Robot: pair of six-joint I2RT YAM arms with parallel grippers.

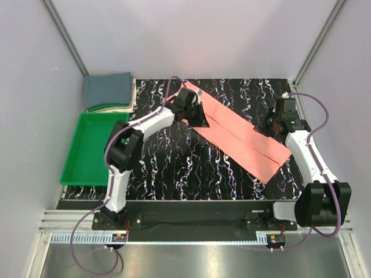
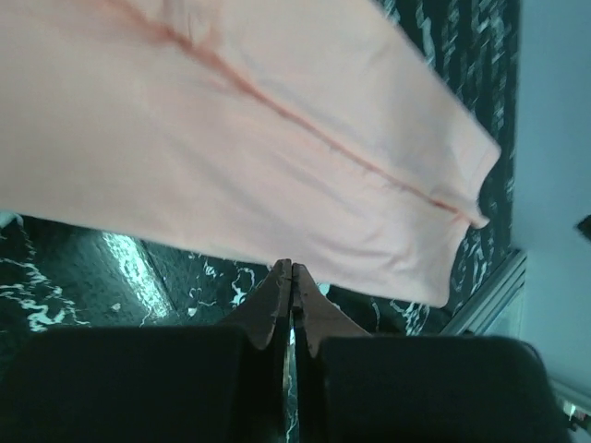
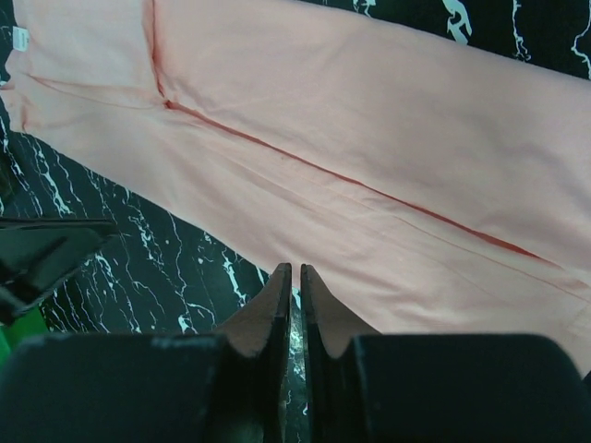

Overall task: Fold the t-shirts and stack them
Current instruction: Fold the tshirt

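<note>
The salmon-pink t-shirt (image 1: 237, 134) lies as a long folded strip, diagonal on the table (image 1: 174, 165), between the closed, empty left gripper (image 2: 292, 268) and right gripper (image 3: 295, 269). The folded blue-grey t-shirt (image 1: 108, 88) is far left, behind the green tray (image 1: 95, 147).

The salmon-pink t-shirt (image 1: 240, 136) is soft, matt cloth, smooth apart from faint creases and one darker line pressed along its length. The blue-grey t-shirt (image 1: 107, 87) is also matt cloth, slightly coarser in look. The green tray (image 1: 93, 150) is smooth moulded plastic with a mild sheen. The tabletop (image 1: 174, 168) is black with white marble-like veining, polished enough to throw back light. Brushed, dull-shining metal rails (image 1: 174, 238) line its near edge.
</note>
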